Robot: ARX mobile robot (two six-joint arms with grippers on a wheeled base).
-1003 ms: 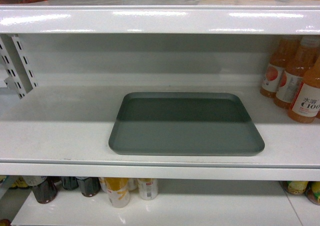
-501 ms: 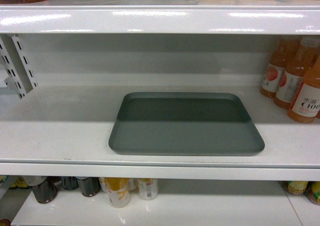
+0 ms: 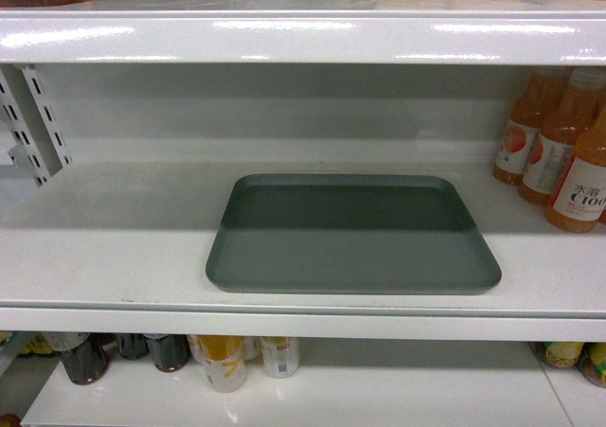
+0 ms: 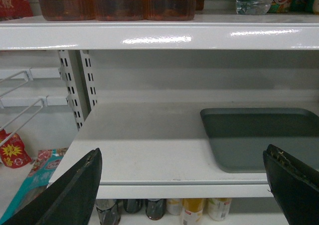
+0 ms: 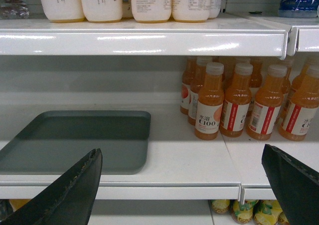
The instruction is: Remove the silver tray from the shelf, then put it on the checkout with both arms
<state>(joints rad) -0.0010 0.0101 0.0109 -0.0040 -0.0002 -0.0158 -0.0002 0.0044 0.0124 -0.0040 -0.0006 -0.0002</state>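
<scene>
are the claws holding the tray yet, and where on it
No, nothing is held. Both the left claw and the right claw are open and short of the shelf. The grey-green tray lies flat on it, untouched.

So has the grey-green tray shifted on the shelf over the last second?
No. In the head view the grey-green tray keeps the same place against the shelf front lip and the orange bottles at right.

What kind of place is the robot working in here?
Most likely a shop or supermarket aisle. White metal shelf boards hang on slotted uprights, and rows of labelled orange drink bottles stand beside the grey-green tray, with more cans and bottles on the board below.
</scene>
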